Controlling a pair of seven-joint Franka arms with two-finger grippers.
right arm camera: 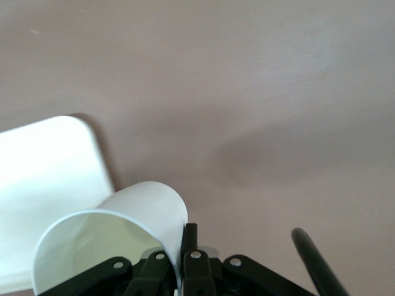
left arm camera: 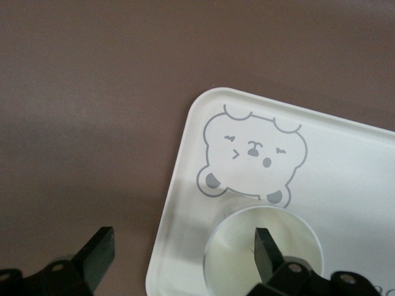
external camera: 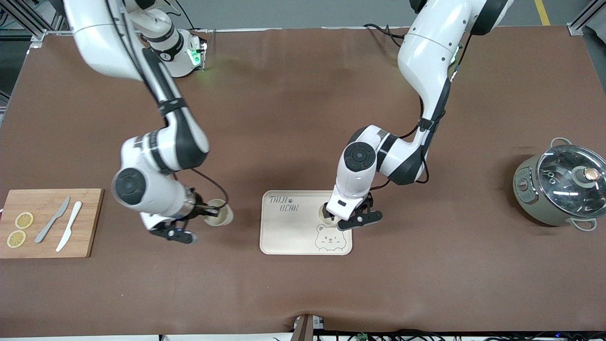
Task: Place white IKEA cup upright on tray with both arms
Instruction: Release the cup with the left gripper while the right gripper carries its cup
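On tray point(external camera: 289, 227), beside the bear drawing point(external camera: 328, 237), one white cup point(left arm camera: 262, 250) sits upright; my left gripper point(left arm camera: 182, 253) straddles its rim, fingers apart. Right gripper point(external camera: 201, 214) pinches a second cup point(external camera: 218, 211) off-tray, toward the cutting board point(external camera: 49, 222). That one's left.
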